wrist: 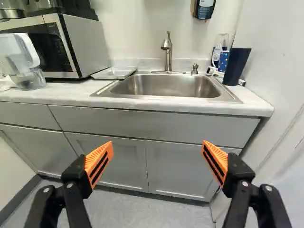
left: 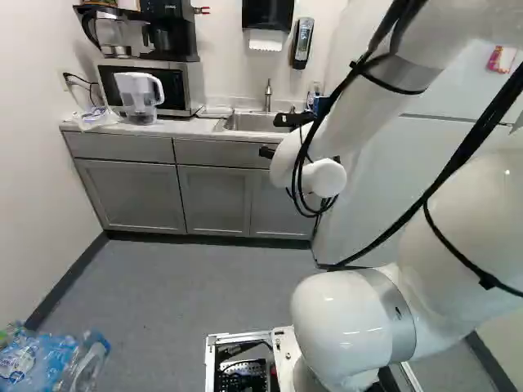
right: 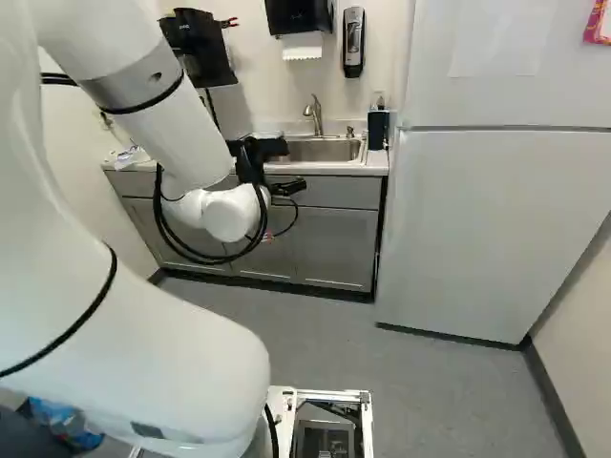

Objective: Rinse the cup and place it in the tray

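Observation:
My gripper (right: 286, 187) hangs in front of the grey cabinets in the right base view. In the wrist view the gripper (wrist: 157, 149) is open, its orange pads wide apart with nothing between them. Ahead of it, on the counter to the right of the sink, stands a dark blue cup (wrist: 236, 66), apart from the fingers. A low, clear tray (wrist: 114, 73) lies on the counter between the microwave and the sink. The steel sink (wrist: 166, 86) has a faucet (wrist: 167, 52) behind its basin.
A water pitcher (left: 140, 96) stands before the microwave (left: 189, 86). A patterned blue item and a clear glass are behind the cup. The counter's front edge (wrist: 156, 108) lies ahead; a white fridge (right: 492, 219) stands at the right. Plastic bottles (left: 53, 359) lie at the lower left.

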